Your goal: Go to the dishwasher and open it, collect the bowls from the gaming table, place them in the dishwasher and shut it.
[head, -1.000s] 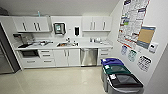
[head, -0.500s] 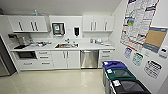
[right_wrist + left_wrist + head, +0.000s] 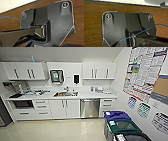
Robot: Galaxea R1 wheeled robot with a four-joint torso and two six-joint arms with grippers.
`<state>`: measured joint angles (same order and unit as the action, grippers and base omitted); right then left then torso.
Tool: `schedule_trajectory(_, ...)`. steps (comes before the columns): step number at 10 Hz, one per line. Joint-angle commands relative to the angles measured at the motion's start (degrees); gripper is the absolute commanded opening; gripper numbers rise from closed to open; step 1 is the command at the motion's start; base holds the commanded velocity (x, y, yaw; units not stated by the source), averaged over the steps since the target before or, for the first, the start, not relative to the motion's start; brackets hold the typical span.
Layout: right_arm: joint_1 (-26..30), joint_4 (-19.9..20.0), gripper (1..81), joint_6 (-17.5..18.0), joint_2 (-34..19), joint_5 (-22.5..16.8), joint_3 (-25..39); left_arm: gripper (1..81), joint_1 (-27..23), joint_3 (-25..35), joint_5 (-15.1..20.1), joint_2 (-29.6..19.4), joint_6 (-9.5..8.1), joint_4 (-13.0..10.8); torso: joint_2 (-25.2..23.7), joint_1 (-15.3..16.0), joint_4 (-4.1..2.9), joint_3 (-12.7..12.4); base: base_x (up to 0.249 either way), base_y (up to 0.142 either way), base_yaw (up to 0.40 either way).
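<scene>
**Heading for the dishwasher**

Looking into a small kitchen from the head view. Seeing the dishwasher point(image 3: 89, 108), shiny steel, door shut, sitting under the counter point(image 3: 95, 95), toward the counter's right end, between the white cabinet doors point(image 3: 64, 108) and a stack of drawers point(image 3: 108, 106). Sitting just right of the spot below the sink point(image 3: 65, 93).

Judging the step in hand as driving up to that steel door. No bowls anywhere here, so opening comes first.

Doing it well, as a guess:
- Rolling straight over the pale floor point(image 3: 60, 130), keeping the steel door in the middle of the head view.
- Staying well away from the bins point(image 3: 117, 122) lined up along the right wall, blue lid and green lid, since bumping them is the main danger.
- Stopping a little back from the counter's front edge, because the door likely swings down and needs room.
- Aiming for the top edge of the steel front, where the handle seems to be; hard to make out from here.

Cannot tell whether either arm's jaws are released or clenched; both wrist views facing dark robot parts over brown wood.
</scene>
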<state>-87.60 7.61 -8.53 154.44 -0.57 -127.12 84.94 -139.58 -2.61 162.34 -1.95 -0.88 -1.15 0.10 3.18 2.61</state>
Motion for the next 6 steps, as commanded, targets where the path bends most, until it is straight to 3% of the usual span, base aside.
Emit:
schedule_trajectory(1,2.73,-0.22,81.1,-0.17,-1.04,-3.56,0.66,81.1,-2.81,0.19,2.96,-0.79,-0.07,-0.35,0.0,0.0,0.0,0.0,0.253,0.0,0.0)
schedule_trajectory(4,2.82,-0.31,81.1,-0.08,-0.95,-3.56,0.66,81.1,-2.81,0.1,3.05,-0.7,-0.07,-0.35,0.05,0.06,0.0,0.0,0.215,0.0,0.0)
schedule_trajectory(6,2.82,-0.31,81.1,-0.17,-0.95,-3.56,0.66,81.1,-2.81,0.1,3.14,-0.61,-0.16,-0.35,0.05,0.09,0.0,0.0,0.12,0.0,0.0)
